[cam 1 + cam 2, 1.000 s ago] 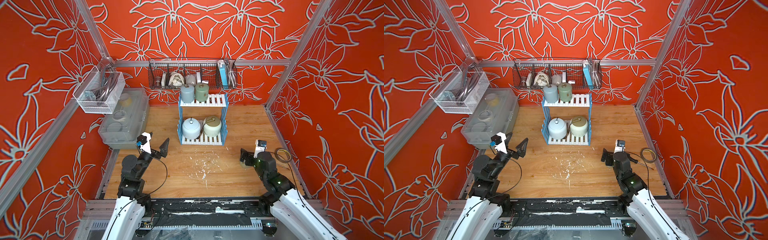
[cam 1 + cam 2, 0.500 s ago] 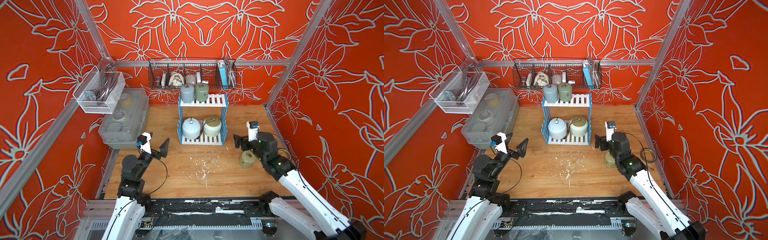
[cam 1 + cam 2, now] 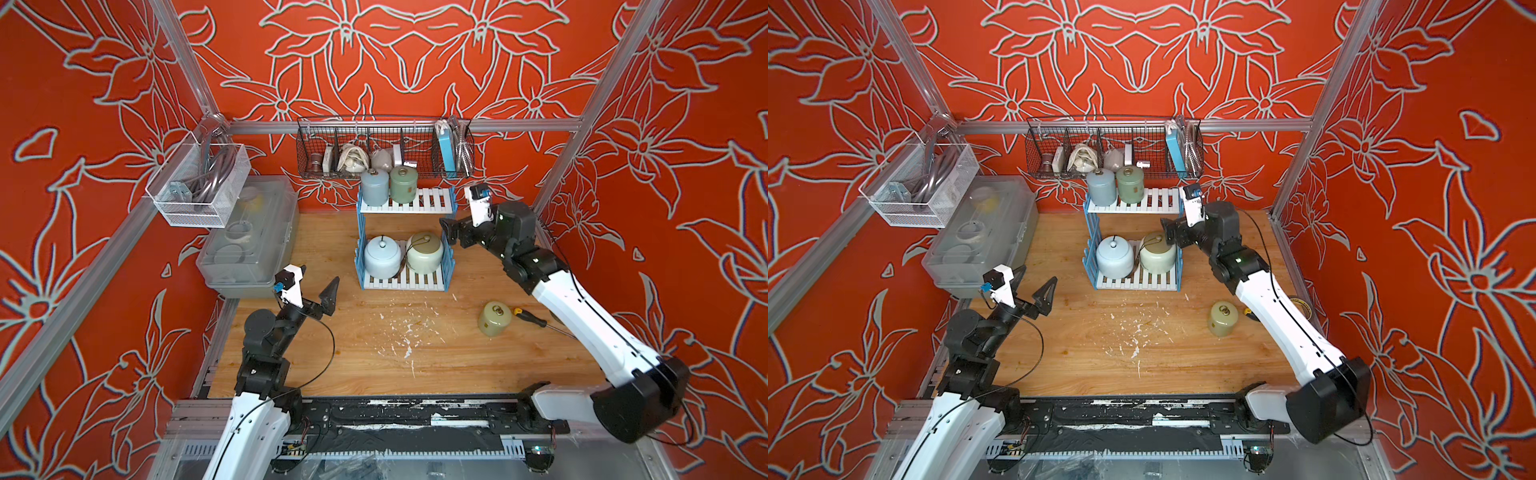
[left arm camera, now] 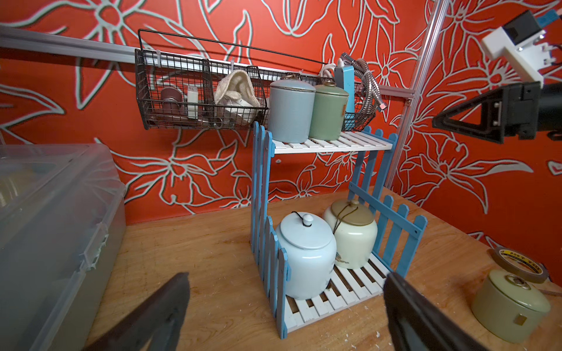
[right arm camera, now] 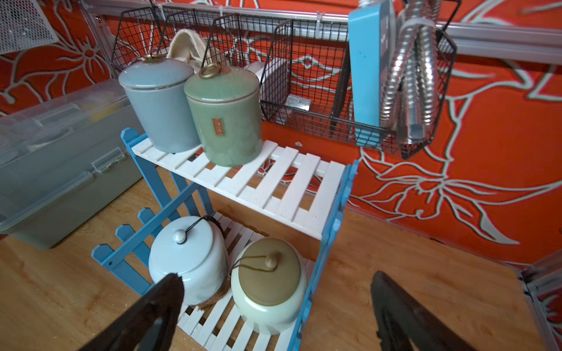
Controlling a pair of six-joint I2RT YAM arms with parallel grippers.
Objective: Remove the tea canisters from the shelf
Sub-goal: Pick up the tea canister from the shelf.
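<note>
Right pincer [image 3: 451, 232] spread wide and empty, raised off the table [image 3: 374, 361], just beside the right picket side of the shelf [image 3: 428, 201]. Its wrist view looks down past the jaws onto the cream squat canister [image 5: 267, 288]. Left pincer [image 3: 318, 277] also spread and empty, well out in front of the shelf, toward its left. On the shelf's top tier, at the left end, are the blue-grey cylinder [image 3: 375, 189] and the sage green cylinder [image 3: 403, 186], pressed close together. On the bottom tier the pale blue squat canister [image 3: 382, 257] sits side by side with the cream squat one. The small cream cylinder [image 3: 493, 319] stands upright on the table, well clear of the shelf to its front right: one off, four left. Handling, by guess: glazed, hard and smooth, so probably weighty, slippery and chip-prone, with loose lids. Grip the body below the lid rim, not the ring knob or cord. The squat pair look wide for the jaws. The pickets block the sides, so enter from the open front.
</note>
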